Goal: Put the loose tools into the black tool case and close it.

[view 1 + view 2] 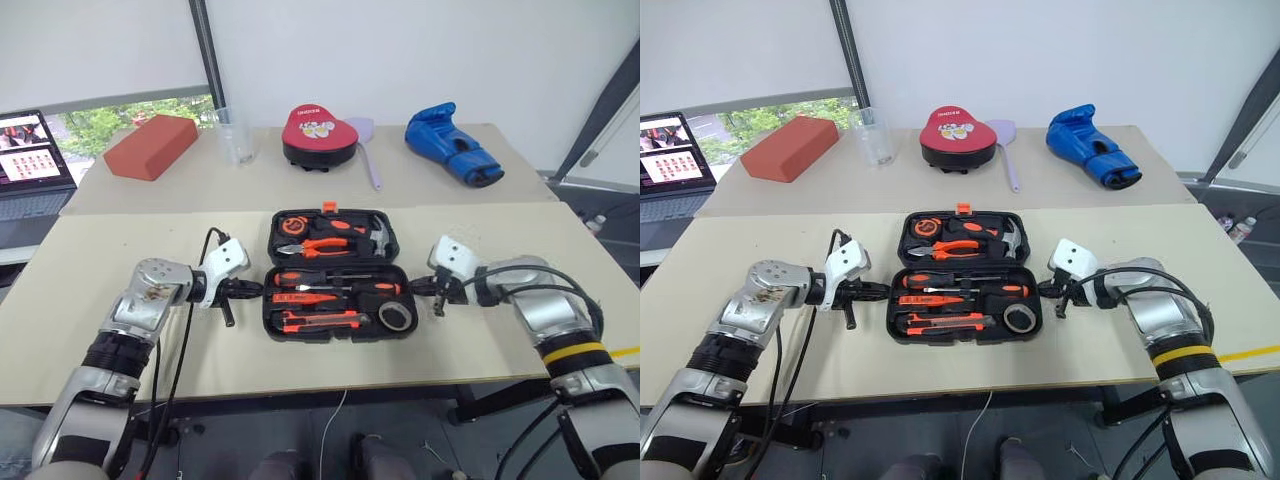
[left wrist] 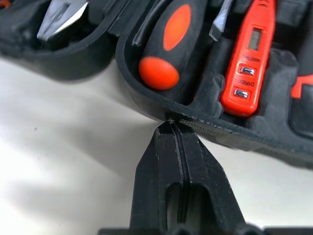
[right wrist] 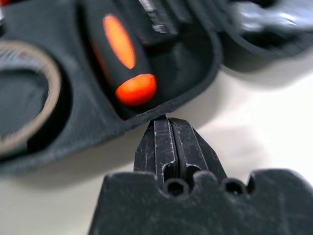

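Black tool case (image 1: 335, 275), hinged, lying open and flat near the middle of the near table; all items below placed relative to it.

Inside, near half: two screwdrivers with black-and-orange handles (image 1: 345, 284), slim orange tester screwdriver (image 1: 305, 297), black-and-orange utility knife (image 1: 315, 320), small dark tape roll (image 1: 397, 316), each seated in a moulded slot. Inside, far half: orange-handled pliers (image 1: 315, 245), hammer (image 1: 375, 238), tape measure (image 1: 292, 226). Orange latch (image 1: 329, 208) on the far edge.

Left gripper (image 1: 252, 290): fingers pressed together, tip touching the case's left rim, holding nothing. Right gripper (image 1: 413, 288): fingers pressed together, tip at the case's right rim, holding nothing.

Beyond the case, on the far table: red brick-shaped block (image 1: 151, 146) to the far left, clear cup (image 1: 234, 137), red round pad (image 1: 318, 134), blue boxing glove (image 1: 452, 144) to the far right.
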